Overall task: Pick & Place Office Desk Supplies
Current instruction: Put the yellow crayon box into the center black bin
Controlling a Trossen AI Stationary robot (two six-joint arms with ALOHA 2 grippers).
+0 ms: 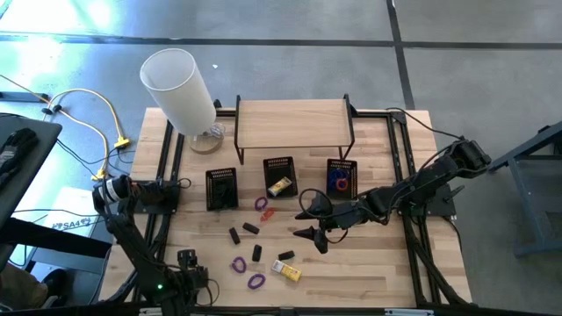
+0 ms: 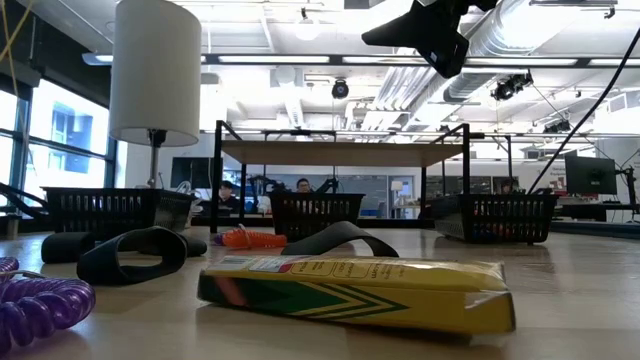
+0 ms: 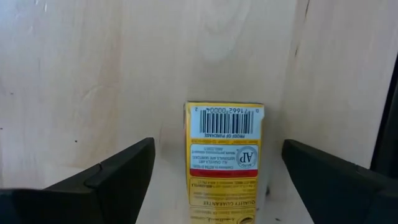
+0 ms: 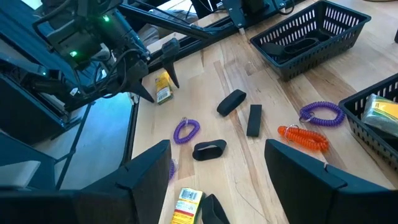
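Hovering above the table's middle, the right gripper (image 1: 313, 226) has its fingers spread apart and empty, over scattered black clips (image 1: 251, 228), purple coil loops (image 1: 239, 263) and an orange coil (image 1: 267, 212). The left gripper (image 1: 195, 274), near the front edge, also stands wide open, holding nothing. A yellow box (image 1: 288, 271) lies flat on the wood near the front edge.

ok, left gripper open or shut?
Open: the left gripper has both fingers spread wide apart either side of the yellow box, not touching it.
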